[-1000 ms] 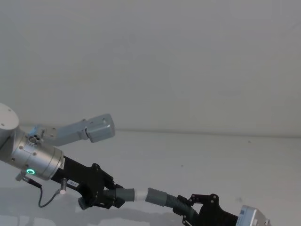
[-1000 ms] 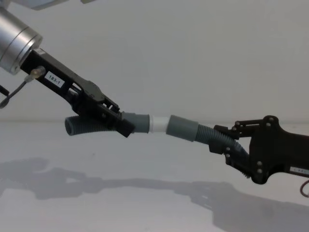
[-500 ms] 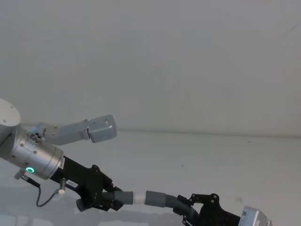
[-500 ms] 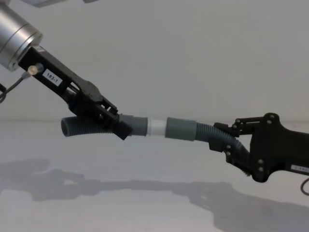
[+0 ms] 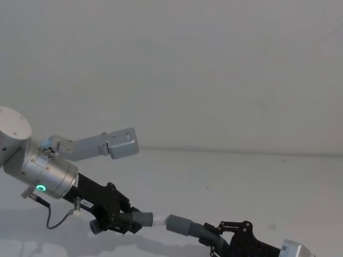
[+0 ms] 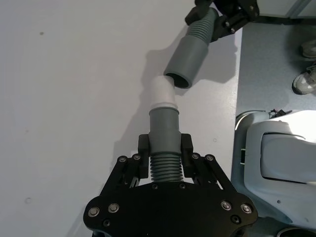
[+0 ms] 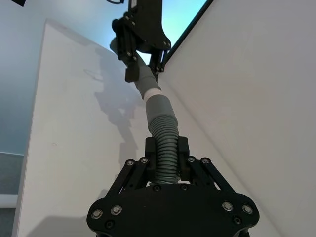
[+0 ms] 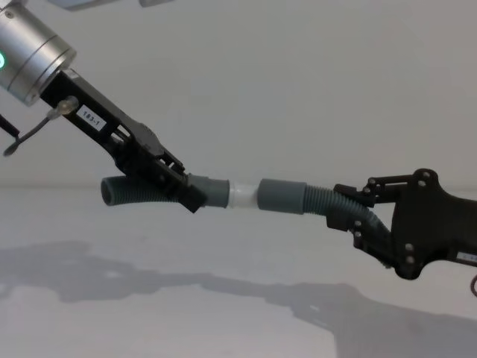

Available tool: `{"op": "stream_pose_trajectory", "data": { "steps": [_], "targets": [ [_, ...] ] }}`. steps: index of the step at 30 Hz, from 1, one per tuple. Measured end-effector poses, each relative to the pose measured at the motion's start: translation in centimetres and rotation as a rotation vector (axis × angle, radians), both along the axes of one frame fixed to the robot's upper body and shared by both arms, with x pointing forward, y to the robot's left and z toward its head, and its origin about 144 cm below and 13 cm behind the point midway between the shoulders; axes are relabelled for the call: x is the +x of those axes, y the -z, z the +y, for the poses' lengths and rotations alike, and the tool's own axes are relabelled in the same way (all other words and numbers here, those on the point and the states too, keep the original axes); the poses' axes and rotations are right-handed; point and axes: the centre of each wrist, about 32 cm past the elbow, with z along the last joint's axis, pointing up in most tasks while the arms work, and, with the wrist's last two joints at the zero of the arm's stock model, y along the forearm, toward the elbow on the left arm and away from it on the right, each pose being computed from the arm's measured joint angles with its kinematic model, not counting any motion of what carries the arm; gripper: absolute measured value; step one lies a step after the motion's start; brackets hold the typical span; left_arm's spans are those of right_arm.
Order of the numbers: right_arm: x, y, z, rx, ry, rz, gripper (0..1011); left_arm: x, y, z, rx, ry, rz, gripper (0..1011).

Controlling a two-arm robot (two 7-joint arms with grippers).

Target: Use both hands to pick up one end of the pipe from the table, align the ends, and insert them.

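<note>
The left gripper is clamped on the corrugated part of the left hose piece. The right gripper is clamped likewise on the right hose piece. Both pieces are held in the air above the table. The white tip is set at the mouth of the grey socket cuff but is not seen to be seated. In the left wrist view the two axes meet at a slight angle, with the tip lying against the socket's lip. If a push is made in this pose, the tip could be jammed on the rim. The bent hoses could also be buckled, or a piece could be forced back through its grip along the ridges.
</note>
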Motion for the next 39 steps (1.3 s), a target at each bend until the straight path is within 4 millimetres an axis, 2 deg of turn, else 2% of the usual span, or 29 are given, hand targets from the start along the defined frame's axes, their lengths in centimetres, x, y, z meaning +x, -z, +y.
{"op": "stream_pose_trajectory", "data": {
  "steps": [17, 39],
  "targets": [
    [-0.4, 0.0, -0.3, -0.007, -0.024, -0.024, 229, 0.3, -0.2, -1.0, -0.004, 0.024, -0.017, 336],
    [-0.7, -0.2, -0.5, -0.015, -0.002, -0.011, 229, -1.0, -0.3, -1.8, -0.034, 0.050, -0.015, 336]
  ]
}}
